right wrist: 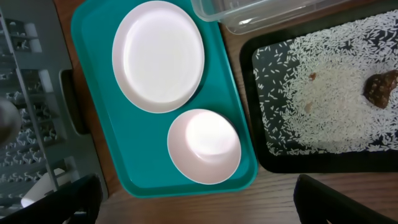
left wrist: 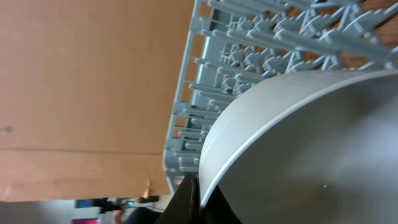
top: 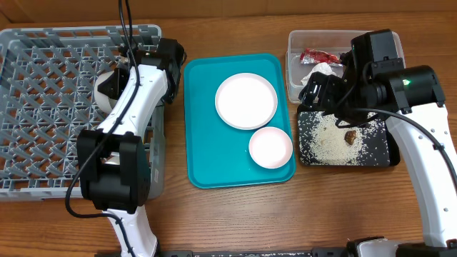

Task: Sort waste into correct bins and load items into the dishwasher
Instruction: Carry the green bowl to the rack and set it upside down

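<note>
Overhead: white bowl (top: 107, 89) is at the dish rack (top: 43, 107), likely for loading, half hidden under the left arm. 
Left wrist: left gripper (left wrist: 194, 198) clenched on the bowl rim, fingertips cut off at frame edge. 
Right wrist: right gripper (right wrist: 202, 202) spread wide, empty, near clear tub. Rice (right wrist: 323, 106) lies in black tray (right wrist: 247, 124).

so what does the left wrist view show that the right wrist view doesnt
Only the left wrist view: the left pincer shut on the rim of a white round bowl. Only the right wrist view: a teal serving tray carrying a round white plate and a white bowl, a shallow black tray of white rice-like grains with a small brown lump, and the corner of a clear plastic tub. Both: the grey plastic lattice rack and the wooden table.
</note>
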Tool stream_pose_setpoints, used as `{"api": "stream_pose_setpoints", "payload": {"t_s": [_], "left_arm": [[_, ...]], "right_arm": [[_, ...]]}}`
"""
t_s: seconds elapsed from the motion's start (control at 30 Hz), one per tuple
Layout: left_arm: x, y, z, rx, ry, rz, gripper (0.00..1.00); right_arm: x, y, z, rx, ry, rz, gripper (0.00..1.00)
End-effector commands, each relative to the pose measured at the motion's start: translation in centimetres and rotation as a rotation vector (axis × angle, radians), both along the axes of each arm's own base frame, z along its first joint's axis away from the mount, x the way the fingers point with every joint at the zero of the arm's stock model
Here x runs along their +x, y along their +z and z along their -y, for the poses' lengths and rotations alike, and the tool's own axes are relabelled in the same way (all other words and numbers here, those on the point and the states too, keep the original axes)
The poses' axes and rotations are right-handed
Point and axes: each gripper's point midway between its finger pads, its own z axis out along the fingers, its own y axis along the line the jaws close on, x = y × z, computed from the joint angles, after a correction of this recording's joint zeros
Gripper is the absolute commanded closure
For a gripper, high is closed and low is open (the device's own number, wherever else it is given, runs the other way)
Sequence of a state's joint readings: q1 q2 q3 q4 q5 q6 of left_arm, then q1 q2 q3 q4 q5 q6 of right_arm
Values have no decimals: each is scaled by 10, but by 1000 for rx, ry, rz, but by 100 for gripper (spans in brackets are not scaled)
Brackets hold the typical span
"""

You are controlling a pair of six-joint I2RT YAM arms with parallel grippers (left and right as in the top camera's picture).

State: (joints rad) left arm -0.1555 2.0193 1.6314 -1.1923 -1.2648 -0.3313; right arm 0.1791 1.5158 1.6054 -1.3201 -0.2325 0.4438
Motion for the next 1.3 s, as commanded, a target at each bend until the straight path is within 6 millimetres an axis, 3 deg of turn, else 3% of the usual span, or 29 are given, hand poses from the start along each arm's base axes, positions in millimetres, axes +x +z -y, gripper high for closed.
{"api": "stream_pose_setpoints", "payload": {"t_s": [0.0,0.23,0.67,1.27], "left_arm": [[1,2,-7,52,8,-25,96],[-4,9,-24,82,47,-16,96],[-9,2,-56,34,131,26,96],[-6,-10,-40,-28,91,-19,96]], "right_arm": [[3,6,-1,6,7,22,0],[2,6,-1,6,7,19,0],[2,6,-1,6,7,19,0],[3,6,-1,6,7,22,0]]}}
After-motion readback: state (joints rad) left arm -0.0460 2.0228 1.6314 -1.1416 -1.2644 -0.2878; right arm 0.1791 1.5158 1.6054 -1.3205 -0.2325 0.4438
